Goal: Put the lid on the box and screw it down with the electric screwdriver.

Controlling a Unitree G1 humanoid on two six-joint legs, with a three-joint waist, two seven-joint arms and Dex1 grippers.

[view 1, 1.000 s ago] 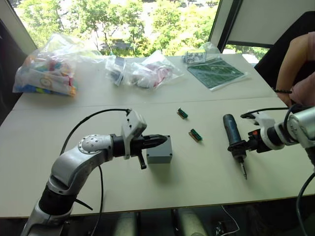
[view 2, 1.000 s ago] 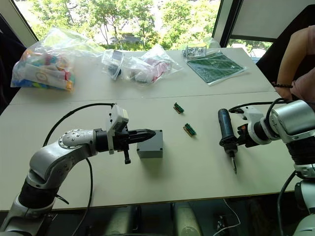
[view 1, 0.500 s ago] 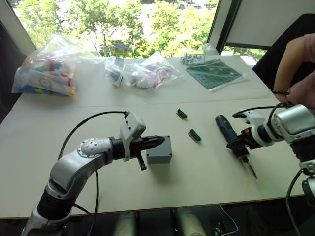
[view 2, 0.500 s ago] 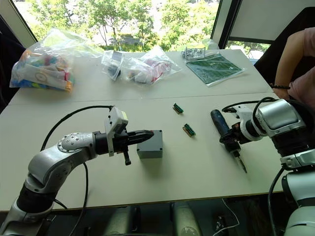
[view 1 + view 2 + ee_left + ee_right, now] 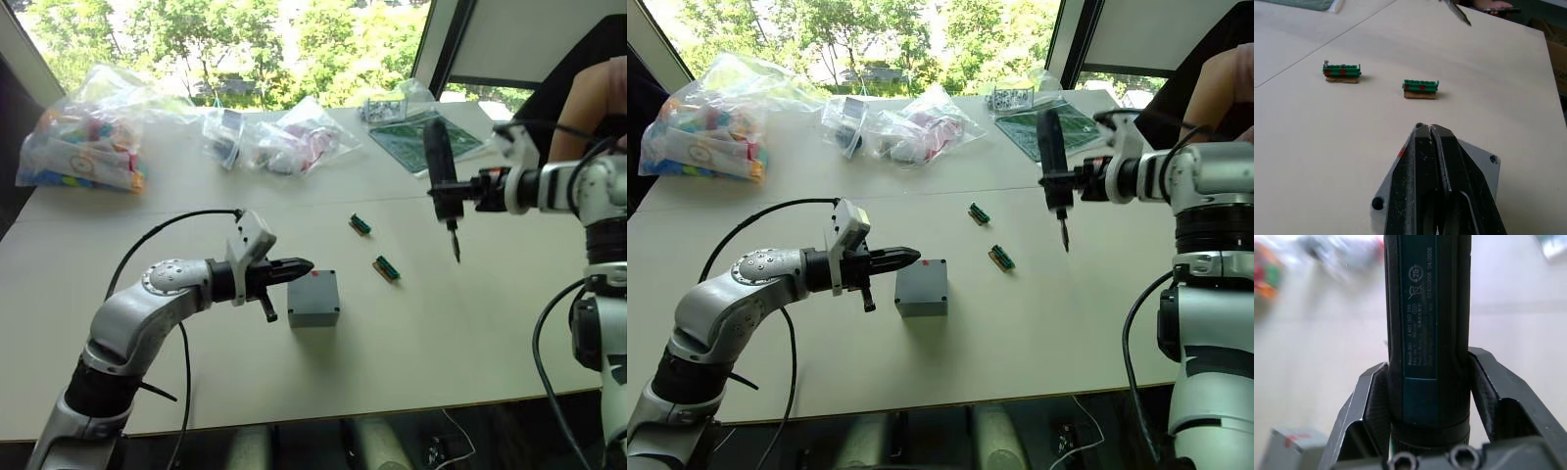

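- Centrally, one grey plastic box (image 5: 313,298) sits on the table (image 5: 196,372), a squat square block with rounded corners and a small red spot on its top near the far edge; the left wrist view shows screw holes at its corners.
- Whether the lid is already on it cannot be told; the top looks flat and closed from above.
- One left tool (image 5: 302,265) hovers at the box's left upper edge, its two black fingers pressed together into a tapered point with nothing between them.
- One electric screwdriver (image 5: 437,168), a smooth black cylinder with a teal label and a thin metal bit, is held up in the air, upright with the bit pointing down, well apart from the box to its right.
- One right tool (image 5: 1422,396) is clamped on the screwdriver's body, a black finger on each side.
- Two small green connector blocks (image 5: 387,267) with red marks lie on the table between box and screwdriver.
- Further back lie several crinkled clear plastic bags (image 5: 294,142) of parts, one larger bag (image 5: 83,142) with colourful contents, and one flat green mat (image 5: 416,142).
- One person's arm (image 5: 588,103) shows at the right edge.
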